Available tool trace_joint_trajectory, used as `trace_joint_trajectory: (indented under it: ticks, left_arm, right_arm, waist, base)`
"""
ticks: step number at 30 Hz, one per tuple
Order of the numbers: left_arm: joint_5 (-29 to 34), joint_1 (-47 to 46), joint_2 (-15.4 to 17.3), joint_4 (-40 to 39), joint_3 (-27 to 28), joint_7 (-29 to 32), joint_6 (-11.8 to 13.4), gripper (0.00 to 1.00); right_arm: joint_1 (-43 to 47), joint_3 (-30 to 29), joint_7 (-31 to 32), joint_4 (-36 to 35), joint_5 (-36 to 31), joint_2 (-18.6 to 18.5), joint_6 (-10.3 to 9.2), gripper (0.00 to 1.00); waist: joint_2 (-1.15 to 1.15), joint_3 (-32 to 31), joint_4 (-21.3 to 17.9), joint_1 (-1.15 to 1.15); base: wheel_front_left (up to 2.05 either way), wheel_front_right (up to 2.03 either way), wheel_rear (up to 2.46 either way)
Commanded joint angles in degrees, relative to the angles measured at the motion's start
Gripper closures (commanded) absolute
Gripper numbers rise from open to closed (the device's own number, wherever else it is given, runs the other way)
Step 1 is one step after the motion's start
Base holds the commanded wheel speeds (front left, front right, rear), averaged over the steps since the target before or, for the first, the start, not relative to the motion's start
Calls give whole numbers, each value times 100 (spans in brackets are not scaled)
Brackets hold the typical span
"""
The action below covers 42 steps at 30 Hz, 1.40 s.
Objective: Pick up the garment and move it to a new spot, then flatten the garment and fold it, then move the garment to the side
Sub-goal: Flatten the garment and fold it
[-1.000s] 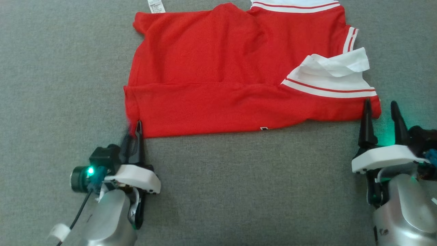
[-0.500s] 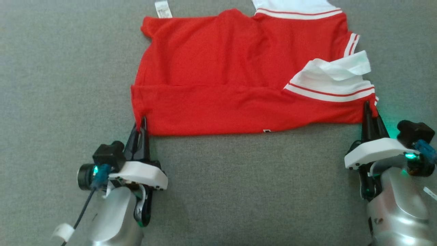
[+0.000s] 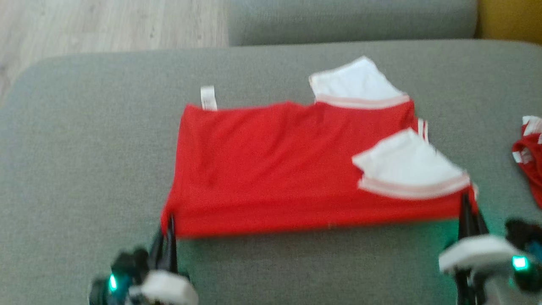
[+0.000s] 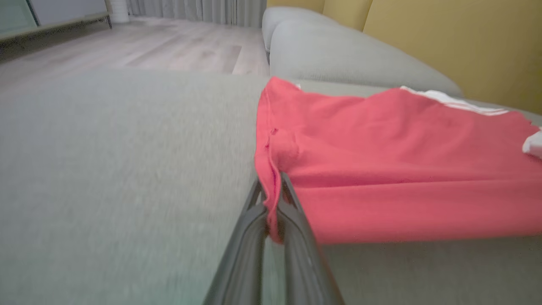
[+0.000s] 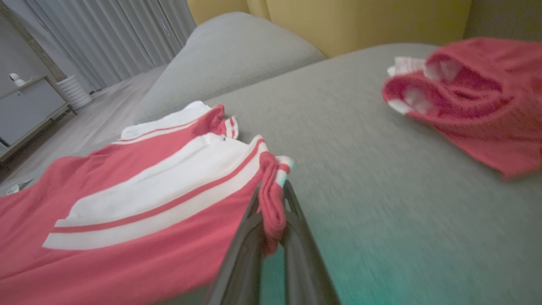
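Note:
The garment [image 3: 271,169], a red shirt with white sleeves, lies spread on the grey sofa cushion [image 3: 84,148]. My left gripper [image 3: 169,220] is shut on its near left corner, and the left wrist view has red cloth [image 4: 273,203] pinched between the dark fingers. At the near right corner my right gripper [image 3: 468,203] is shut on the hem; the right wrist view shows that red hem [image 5: 271,203] clamped between the fingers. A white tag [image 3: 208,98] sticks out at the far left edge.
A second red and white piece of clothing [image 3: 529,148] lies crumpled at the right of the cushion [image 5: 465,97]. Beyond the cushion's far edge are a wooden floor [image 3: 106,21] and another grey cushion [image 3: 351,19]. A yellow backrest [image 5: 338,21] rises behind.
Both grippers have shut on the garment's near corners. The head camera has tilted up, so the cushion's far edge and the floor show now.

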Motion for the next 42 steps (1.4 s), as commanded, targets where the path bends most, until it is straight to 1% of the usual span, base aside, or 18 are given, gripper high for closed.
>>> trace_joint_trajectory:
  ticks: [1,2,3,4,5,6,8,10,12,14,18,22,24,26,29,33,36,42]
  left_arm:
    - [-59,-136,106,-121,216,-30,12,100]
    - [-113,-48,106,-92,152,-30,27,100]
    - [-158,6,106,-80,83,-30,44,100]
    - [-198,29,106,-90,33,-30,68,64]
    - [-225,27,105,-109,-8,-30,95,5]
    - [-253,-4,105,-136,-50,-30,124,0]
    - [-241,-159,105,-219,-98,-30,163,0]
    - [-125,-419,109,-240,-110,-30,129,0]
    - [-16,-817,215,-153,-117,-30,31,0]
    - [51,-1327,382,37,-151,-12,-125,0]
    - [44,-2497,788,547,-262,565,-420,0]
    - [-99,-3417,1138,1018,-501,1188,-562,0]
    - [-263,-3708,1262,1234,-648,1428,-581,0]
    - [-509,-3888,1371,1362,-958,1613,-585,0]
    - [-981,-4032,1537,1416,-1366,1730,-587,0]
    - [-1565,-4095,1723,1368,-1764,1649,-587,0]
    - [-1841,-4127,1819,1362,-2031,1563,-588,0]
    - [-2265,-4298,1854,1404,-2562,1463,-588,0]
  right_arm:
    - [-146,60,-14,-211,44,-162,-5,100]
    - [-29,69,23,-242,85,-160,-5,100]
    - [56,85,56,-278,125,-155,-5,93]
    - [115,97,68,-322,153,-150,-5,24]
    - [150,101,69,-371,167,-147,-5,0]
    - [160,108,64,-431,152,-151,-5,0]
    - [101,109,55,-563,114,-151,-5,0]
    - [-28,137,53,-700,48,-154,-5,0]
    - [-209,176,74,-832,-25,-168,-5,0]
    - [-419,245,134,-956,-79,-190,-5,0]
    - [-891,472,293,-1151,-165,-270,-5,0]
    - [-1307,702,386,-1241,-195,-337,-5,0]
    - [-1455,803,399,-1245,-191,-354,-5,0]
    - [-1556,896,396,-1233,-184,-367,-5,0]
    - [-1627,965,364,-1184,-158,-394,-5,0]
    - [-1654,962,312,-1084,-117,-447,-5,0]
    - [-1673,955,279,-1032,-100,-476,-5,0]
    - [-1872,1053,314,-985,-137,-516,-5,0]
  waist:
    - [0,-71,9,2]
    - [0,-67,8,2]
    - [0,-44,4,2]
    - [0,-18,4,2]
    - [0,14,9,2]
    - [0,56,15,2]
    - [0,163,29,2]
    - [0,289,36,2]
    - [0,429,41,2]
    - [0,585,47,2]
    - [0,955,8,2]
    - [0,1292,-63,2]
    - [0,1420,-105,2]
    - [0,1518,-148,2]
    - [0,1600,-180,2]
    - [0,1648,-190,2]
    - [0,1689,-185,2]
    - [0,1833,-174,2]
  base:
    - [0,0,0]
    - [0,0,0]
    - [0,0,0]
    - [0,0,0]
    - [0,0,0]
    - [0,0,0]
    - [0,0,0]
    - [0,0,0]
    - [0,0,0]
    - [0,0,0]
    - [0,0,0]
    - [0,0,0]
    - [0,0,0]
    - [0,0,0]
    - [0,0,0]
    - [0,0,0]
    - [0,0,0]
    - [0,0,0]
